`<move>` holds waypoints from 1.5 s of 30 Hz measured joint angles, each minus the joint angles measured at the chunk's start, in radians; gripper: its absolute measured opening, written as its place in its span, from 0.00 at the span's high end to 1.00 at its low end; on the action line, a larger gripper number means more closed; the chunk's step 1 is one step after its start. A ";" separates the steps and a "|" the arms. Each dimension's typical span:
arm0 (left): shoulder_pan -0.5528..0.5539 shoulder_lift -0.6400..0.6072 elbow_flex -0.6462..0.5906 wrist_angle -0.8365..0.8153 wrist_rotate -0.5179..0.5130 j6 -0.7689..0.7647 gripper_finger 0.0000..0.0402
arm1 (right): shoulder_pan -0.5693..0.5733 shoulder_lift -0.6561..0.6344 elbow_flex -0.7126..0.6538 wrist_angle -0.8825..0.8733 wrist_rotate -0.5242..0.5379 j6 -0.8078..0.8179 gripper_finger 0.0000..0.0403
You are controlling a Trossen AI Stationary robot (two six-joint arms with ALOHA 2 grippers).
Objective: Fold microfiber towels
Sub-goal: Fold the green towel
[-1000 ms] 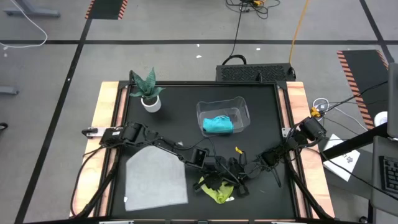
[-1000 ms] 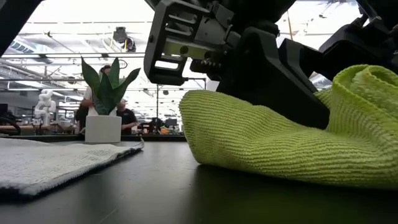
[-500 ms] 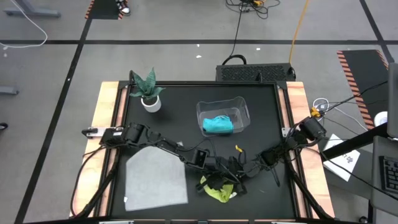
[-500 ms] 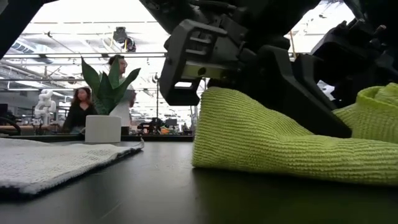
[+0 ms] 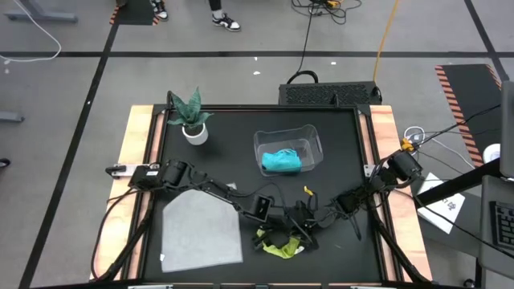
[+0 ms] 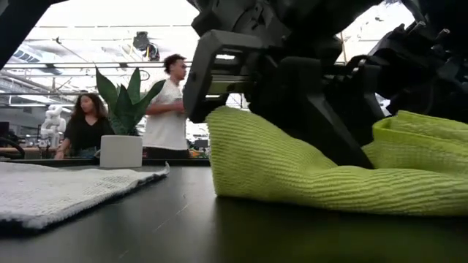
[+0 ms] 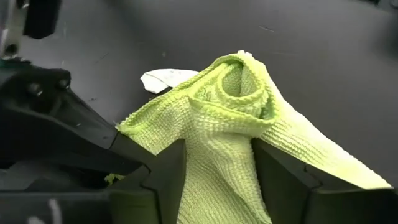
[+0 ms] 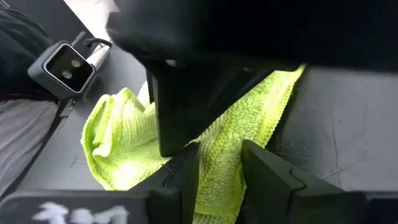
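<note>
Lying crumpled near the front edge of the black-topped desk (image 5: 337,136), the yellow-green ribbed microfiber towel (image 5: 281,246) sits under both dark arms, which meet over it. The left pincer (image 7: 217,180) comes in from the left side and straddles a ridge of this cloth; its two dark fingers (image 7: 168,180) both touch the fabric running between them, so the jaws look closed on the towel. The right pincer (image 8: 214,165) reaches in from the right, and a fold of the same cloth passes between its fingers (image 8: 267,168); whether they pinch it or only bracket it cannot be told. In the low view the towel (image 6: 307,175) rests on the desk surface in a mound, with dark arm parts pressing against its top.

A small white tag (image 7: 163,78) peeks out beside the towel in the left wrist view; no writing on it can be read.

Left of the pair, the large light grey flat microfiber towel (image 5: 201,226) lies spread on the desk. The teal blue bunched microfiber towel (image 5: 281,161) sits inside the clear plastic bin (image 5: 309,138) near the desk's middle. A small green plant in a white pot (image 5: 193,120) stands at the far left corner. Two people (image 6: 167,102) show in the room behind.
</note>
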 joint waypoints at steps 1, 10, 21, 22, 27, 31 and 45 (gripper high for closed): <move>-0.001 0.000 0.006 -0.015 -0.013 0.012 0.52 | 0.000 0.000 -0.001 0.003 0.000 0.001 0.71; -0.010 0.016 0.051 -0.090 -0.088 0.098 0.52 | 0.003 0.001 -0.001 0.003 -0.011 -0.008 0.71; -0.036 0.016 0.074 -0.127 -0.222 0.187 0.63 | 0.018 0.001 0.000 0.051 -0.006 -0.009 0.71; -0.036 0.016 0.075 -0.131 -0.223 0.187 0.62 | 0.017 0.002 0.000 0.054 -0.006 -0.009 0.71; -0.036 0.016 0.078 -0.146 -0.222 0.152 0.57 | 0.009 0.002 0.000 0.079 -0.011 -0.051 0.71; -0.039 0.014 0.084 -0.149 -0.217 0.153 0.50 | 0.014 -0.053 -0.005 0.056 -0.030 -0.122 0.71; -0.043 -0.145 0.090 -0.107 -0.227 0.126 0.46 | 0.039 -0.315 -0.116 -0.245 0.047 -0.049 0.71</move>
